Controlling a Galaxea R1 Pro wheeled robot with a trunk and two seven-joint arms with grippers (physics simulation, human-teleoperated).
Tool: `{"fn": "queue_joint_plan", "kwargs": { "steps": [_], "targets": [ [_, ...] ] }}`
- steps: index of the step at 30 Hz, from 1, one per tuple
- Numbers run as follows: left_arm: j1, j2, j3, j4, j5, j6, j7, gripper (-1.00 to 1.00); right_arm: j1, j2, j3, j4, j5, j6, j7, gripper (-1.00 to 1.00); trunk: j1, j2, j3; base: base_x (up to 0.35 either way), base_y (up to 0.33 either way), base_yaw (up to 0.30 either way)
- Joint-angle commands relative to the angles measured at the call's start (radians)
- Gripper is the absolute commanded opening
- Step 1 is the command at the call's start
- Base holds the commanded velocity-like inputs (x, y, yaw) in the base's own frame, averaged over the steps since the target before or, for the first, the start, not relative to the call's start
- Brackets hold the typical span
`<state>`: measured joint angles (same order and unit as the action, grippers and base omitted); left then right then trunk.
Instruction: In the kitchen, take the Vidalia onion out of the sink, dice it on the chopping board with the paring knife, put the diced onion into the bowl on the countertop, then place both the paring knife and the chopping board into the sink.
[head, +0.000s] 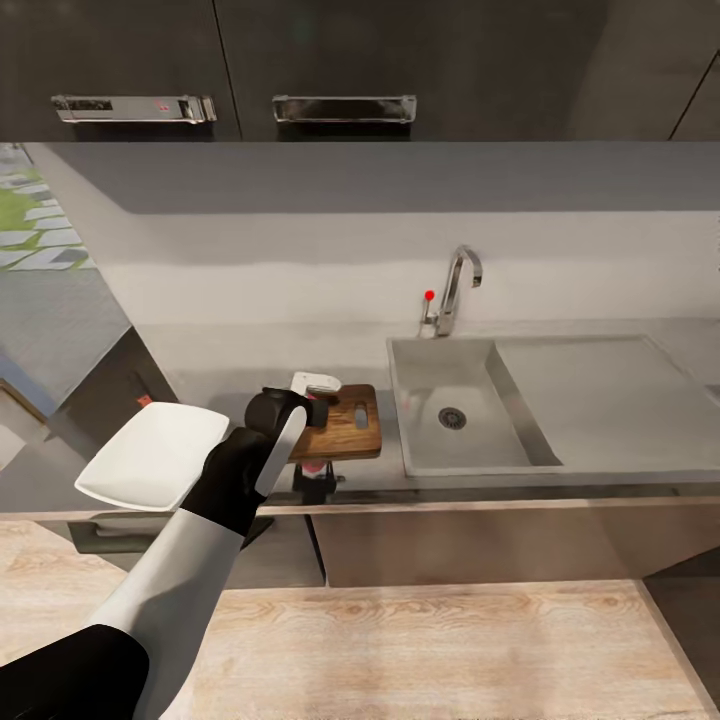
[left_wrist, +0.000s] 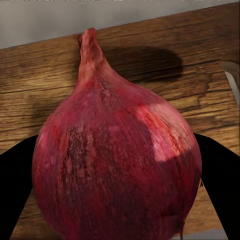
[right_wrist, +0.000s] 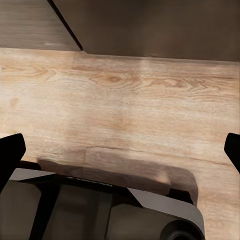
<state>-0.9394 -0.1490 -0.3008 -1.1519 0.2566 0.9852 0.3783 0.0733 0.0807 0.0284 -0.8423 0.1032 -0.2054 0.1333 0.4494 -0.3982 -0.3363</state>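
The left arm reaches up and forward from the low left corner of the head view. Its sleeve is white, then black at the wrist. The left tool (head: 312, 440) hangs over the near left part of the chopping board (head: 350, 425). It is clenched on the onion (left_wrist: 117, 165), one dark finger (left_wrist: 15, 185) on each side. In the left wrist view the onion is big, round and dark red, with a shiny spot on its skin. Its thin neck points away from the tool. It throws a dark shadow on the wood behind it. A bit of red shows under the wrist in the head view.

The right tool (right_wrist: 120, 160) points down at the pale wood floor (right_wrist: 125, 110). Its two black fingertips (right_wrist: 11, 155) sit far apart at the sides of the right wrist view, so it is released and holds nothing. A grey part of the robot lies under it.

The board is brown with a small slot near its right end. It lies flat on the grey bench (head: 640, 480), just left of the sink (head: 455, 460).

A white bowl (head: 155, 455) sits left of the board, near the bench's edge. It looks tilted.

The sink is grey with a round drain. A flat wing lies on its right.

Behind the sink stands a shiny tap (head: 455, 290) with a red knob (head: 429, 295).

Dark cabinets (head: 340, 60) hang above the pale wall.
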Motion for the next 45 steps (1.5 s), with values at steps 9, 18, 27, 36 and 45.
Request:
{"fn": "queue_joint_plan", "kwargs": {
  "steps": [9,18,27,36,45],
  "targets": [
    [-0.001,0.0,-0.001,0.002,0.01,0.003,0.01,-1.0,0.0,0.001,-0.002,-0.001,0.01,-0.002,0.002,1.0,0.001,-0.002,-0.002,-0.002,-0.001,0.0],
    [-0.001,0.0,-0.001,0.004,0.01,0.003,0.01,-1.0,0.0,0.001,-0.002,-0.001,0.01,-0.002,0.002,1.0,0.001,-0.002,-0.002,0.0,0.0,0.0],
    [-0.001,0.0,-0.002,0.006,0.01,0.003,0.01,-1.0,0.0,0.001,-0.002,-0.001,0.01,0.0,0.002,1.0,0.001,-0.002,-0.015,0.0,0.0,0.0],
    [-0.001,0.0,-0.001,0.005,0.01,0.003,0.01,-1.0,0.0,0.001,-0.002,-0.001,0.01,0.0,0.002,1.0,0.001,-0.002,-0.029,0.0,0.0,0.0],
    [0.0,0.0,-0.001,0.003,0.01,0.003,0.01,-1.0,0.0,0.001,-0.002,-0.001,0.01,0.0,0.002,1.0,0.001,-0.002,-0.044,0.0,0.0,0.0]
  ]
}}
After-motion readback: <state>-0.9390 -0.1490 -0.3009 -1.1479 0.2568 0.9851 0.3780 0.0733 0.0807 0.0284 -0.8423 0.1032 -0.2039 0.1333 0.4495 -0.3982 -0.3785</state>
